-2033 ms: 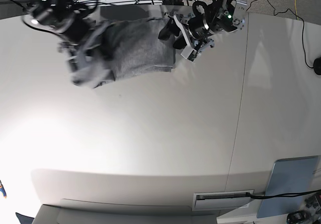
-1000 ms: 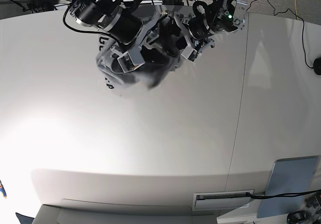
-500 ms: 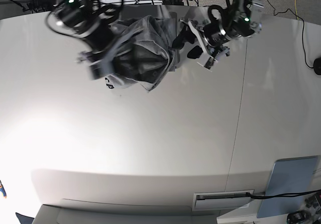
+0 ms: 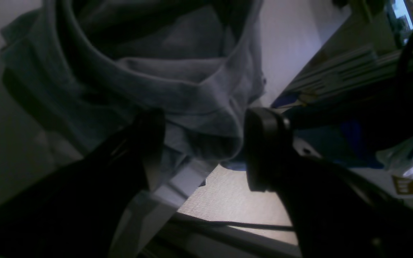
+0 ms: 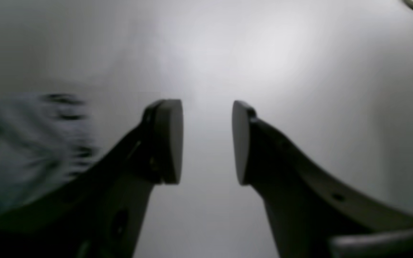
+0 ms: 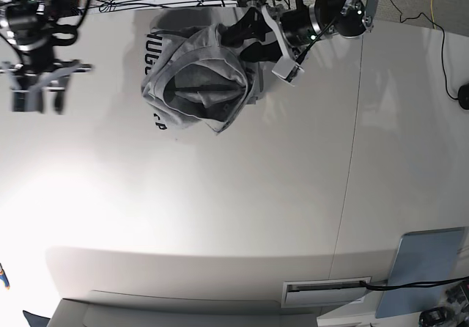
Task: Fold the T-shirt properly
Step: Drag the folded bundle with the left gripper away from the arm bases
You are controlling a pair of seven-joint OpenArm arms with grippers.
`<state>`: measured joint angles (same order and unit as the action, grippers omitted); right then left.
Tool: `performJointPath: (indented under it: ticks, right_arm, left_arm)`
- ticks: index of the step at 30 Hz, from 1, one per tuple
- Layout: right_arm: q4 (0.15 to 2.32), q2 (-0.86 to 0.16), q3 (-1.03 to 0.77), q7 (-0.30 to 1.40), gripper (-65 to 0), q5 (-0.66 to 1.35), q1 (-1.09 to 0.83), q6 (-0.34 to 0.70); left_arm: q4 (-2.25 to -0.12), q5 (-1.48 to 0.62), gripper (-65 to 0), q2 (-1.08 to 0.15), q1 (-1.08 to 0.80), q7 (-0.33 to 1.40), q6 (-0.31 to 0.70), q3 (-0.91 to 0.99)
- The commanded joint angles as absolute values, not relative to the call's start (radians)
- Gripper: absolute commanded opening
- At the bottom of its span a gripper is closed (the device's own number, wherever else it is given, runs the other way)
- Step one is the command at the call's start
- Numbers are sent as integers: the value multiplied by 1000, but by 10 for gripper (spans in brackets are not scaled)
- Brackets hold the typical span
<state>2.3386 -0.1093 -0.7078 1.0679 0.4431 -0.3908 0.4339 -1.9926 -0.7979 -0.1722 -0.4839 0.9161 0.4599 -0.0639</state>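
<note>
the t-shirt [image 6: 196, 85] lies bunched in a rumpled grey heap at the far edge of the white table [image 6: 220, 210], black lettering showing along the side turned toward the right gripper [image 6: 35, 96]; folds of it curl over a dark hollow in the middle; the left gripper [image 6: 282, 48] hovers above the heap's edge, on the side away from the lettering; in the left wrist view its 2 fingers [image 4: 264, 147] stand spread wide with a fold of the grey cloth [image 4: 177, 93] bulging between them, not pinched, and past that fold the table edge and the floor show; the right gripper hangs well apart from the shirt, over bare table; in the right wrist view its pads [image 5: 169, 139] are parted with only white table between them, holding nothing, and a blurred grey patch with black marks [image 5: 31, 143] lies off to 1 side of them; a pale blue board [image 6: 425, 268] rests at the near corner, far from both grippers.
</note>
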Motion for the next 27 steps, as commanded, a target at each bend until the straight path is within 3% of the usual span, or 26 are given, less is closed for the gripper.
performJointPath:
  ticks: [1,12,14,18,19,27]
  right_arm:
    - [2356,-132,-733,1043,-420,448,-398,428]
    - [2356,-149,-786,1044,-420,448,-438,429]
    - [2356,-149,-786,1044,-420,448,-438,429]
    - [2356,-149,-786,1047,-420,448,-438,429]
    - [2356,-149,-786,1047,-420,448,-438,429]
    - [2356,-150,-786,1044,-420,448,-438,429]
  left_arm:
    - [-2012,-816,-294,-171,-484,899,442,-74]
    - [-2011,-608,-299,-172,-476,829,252,-278]
    - [-2011,-591,-343,-172,-477,810,250,-295]
    - [-2011,-574,-616,-172,-477,788,250,-296]
    - [-2011,-575,-650,-172,-477,788,251,-296]
    - [-2065,-580,-650,-229,-490,899,292,-250]
